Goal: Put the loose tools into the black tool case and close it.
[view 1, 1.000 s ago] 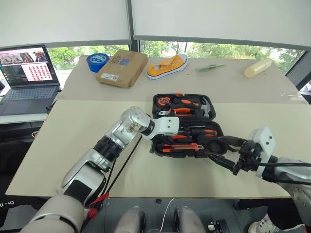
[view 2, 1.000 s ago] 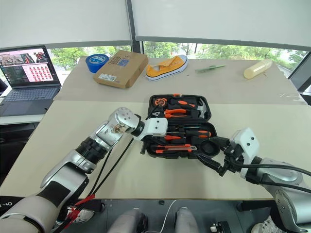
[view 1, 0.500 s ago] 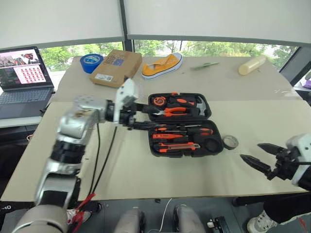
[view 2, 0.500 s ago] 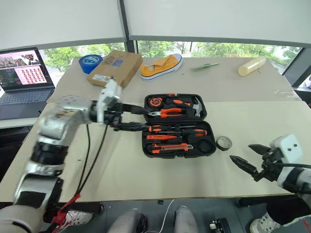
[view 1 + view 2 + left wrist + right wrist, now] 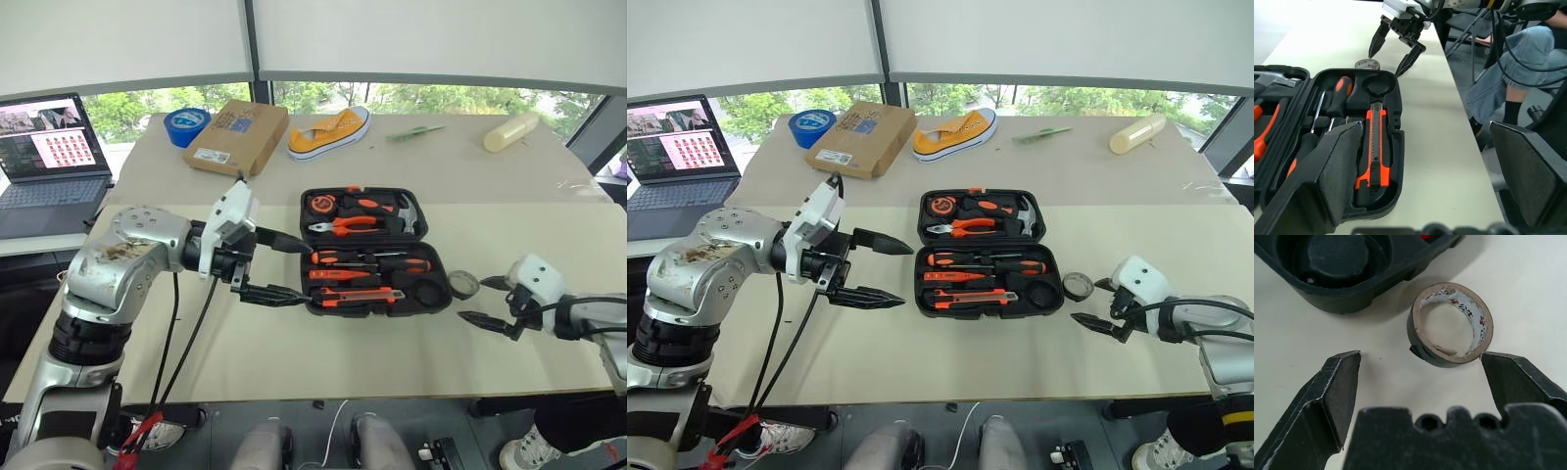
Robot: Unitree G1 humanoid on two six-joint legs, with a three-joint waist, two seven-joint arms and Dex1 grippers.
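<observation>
The two head views look forward and down from above the near edge of the table (image 5: 147,323), side by side, sharing almost the whole scene: the open tool case (image 5: 372,257), both arms and the far clutter. The left wrist view sits low beside the case, facing along its length toward the right gripper (image 5: 1397,48). The right wrist view looks steeply down, very close to the tape roll (image 5: 1452,325) and a case corner.

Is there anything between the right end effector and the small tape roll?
No. In the right wrist view, only bare table lies between the open right end effector and the small tape roll.
</observation>
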